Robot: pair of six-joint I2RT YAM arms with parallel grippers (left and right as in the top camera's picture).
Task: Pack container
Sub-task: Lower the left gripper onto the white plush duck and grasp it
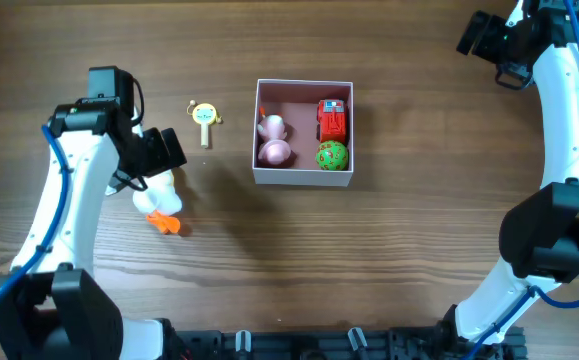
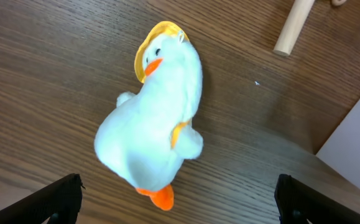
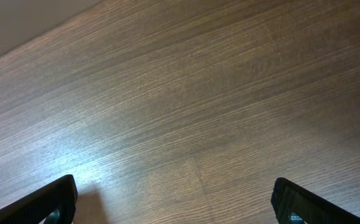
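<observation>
Left of frame, overhead view: left fingers [image 2: 58,200] spread wide, holding nothing, hanging over a white plush duck [image 1: 159,200]. The duck lies on the wooden counter [image 1: 389,250] and has orange feet and a yellow cap.

Right of the duck, higher up: small yellow rattle [image 1: 205,117], apart from both duck and box.

Centre: container [image 1: 304,178], open, pink inside. Pink toy [image 1: 274,140] sits along its left side, red car [image 1: 332,118] upper right, green ball [image 1: 332,156] lower right.

Upper right corner: right fingers [image 3: 52,202] wide, empty, above bare counter.
</observation>
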